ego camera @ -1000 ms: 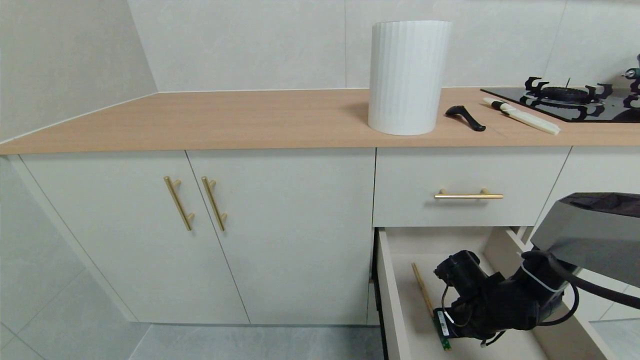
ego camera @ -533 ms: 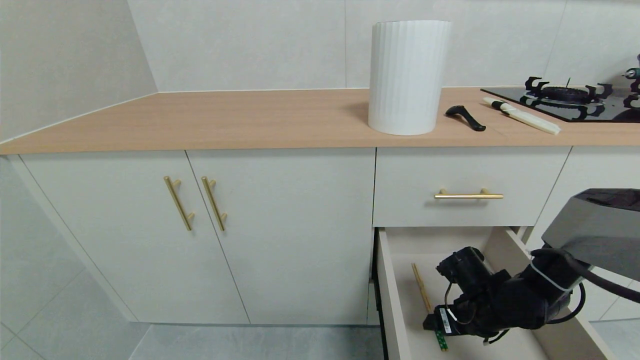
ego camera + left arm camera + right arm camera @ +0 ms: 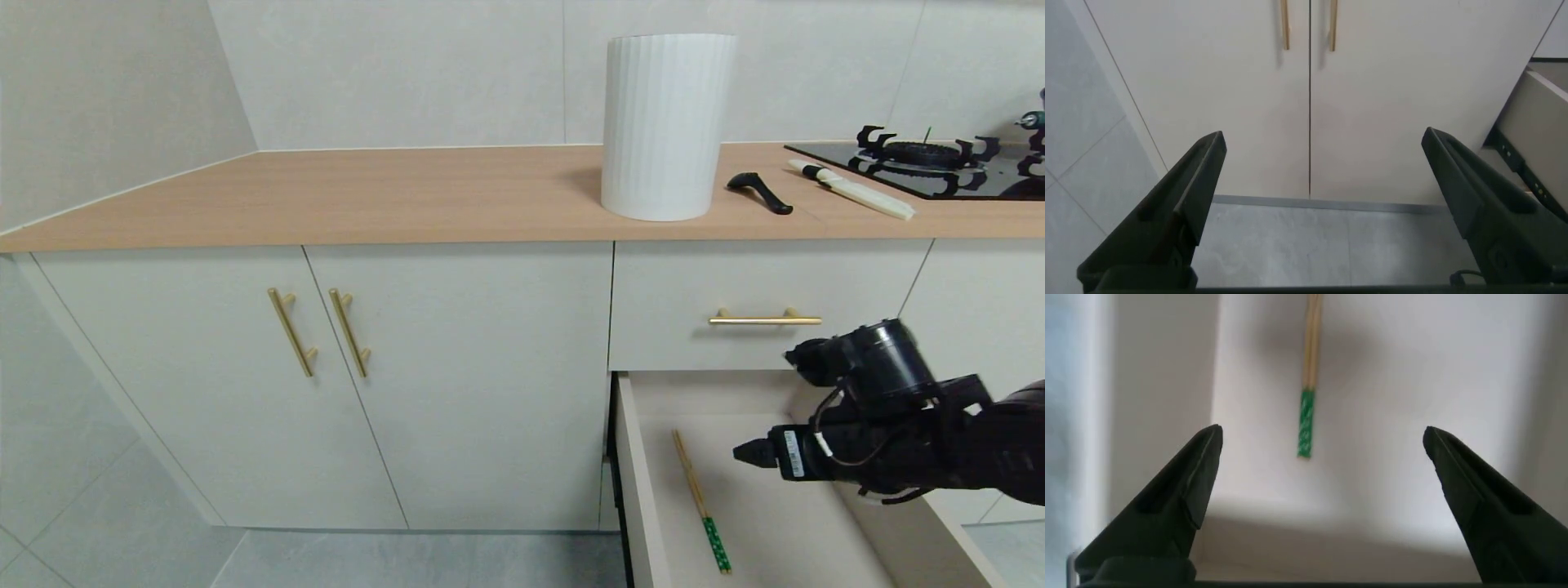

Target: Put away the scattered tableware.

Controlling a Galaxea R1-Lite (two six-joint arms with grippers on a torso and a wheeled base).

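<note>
Right gripper fingers spread, empty; chopsticks lie between them on the drawer floor, plain end cut off; left gripper likewise spread, facing cabinet doors.

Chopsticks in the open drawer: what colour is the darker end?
Green with pale speckles on the chopsticks, otherwise tan wood. Best in the right wrist view.

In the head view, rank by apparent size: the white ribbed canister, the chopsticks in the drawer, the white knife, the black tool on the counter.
1. white ribbed canister, by far.
2-3. white knife and chopsticks: alike in length; the chopsticks lie nearer the camera, so unranked.
4. black tool.
</note>
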